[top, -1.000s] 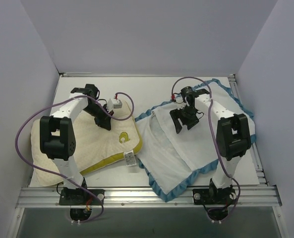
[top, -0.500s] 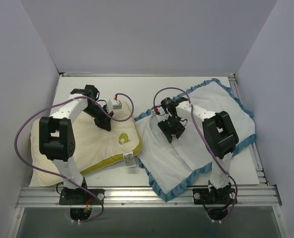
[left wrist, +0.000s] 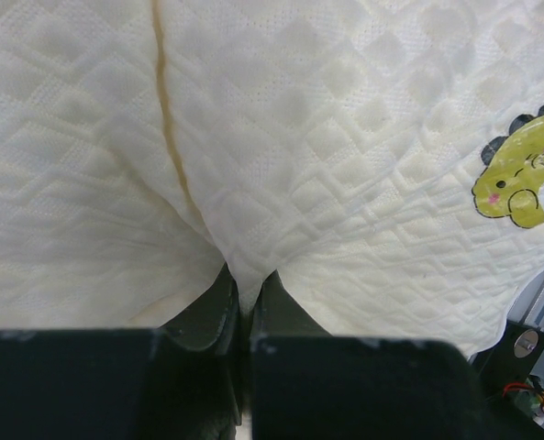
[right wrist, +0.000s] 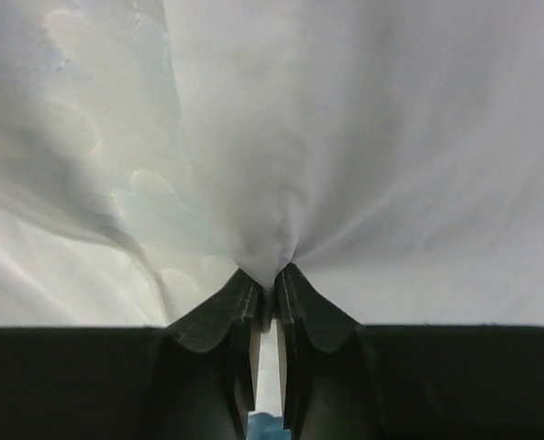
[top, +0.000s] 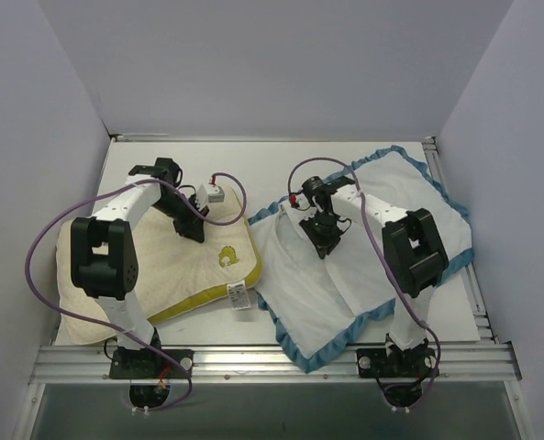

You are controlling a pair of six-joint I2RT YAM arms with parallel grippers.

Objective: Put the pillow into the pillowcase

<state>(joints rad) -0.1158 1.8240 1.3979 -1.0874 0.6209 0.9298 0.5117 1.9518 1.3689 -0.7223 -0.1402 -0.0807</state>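
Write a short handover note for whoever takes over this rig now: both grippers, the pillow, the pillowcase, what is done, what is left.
Left gripper: shut, pinching a fold of the pillow, which lies at the left.
Right gripper: shut on white fabric of the pillowcase, spread out at the right.
Done: both things are gripped.
Left to do: open the pillowcase and slide the pillow in; it is wholly outside.

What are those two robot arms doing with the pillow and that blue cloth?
They are getting ready to put the pillow inside the pillowcase. The left gripper pinches a fold of the pillow's cream cover. The right gripper pinches the white inner fabric of the pillowcase, which lies spread out beside the pillow. The pillow is not inside yet.
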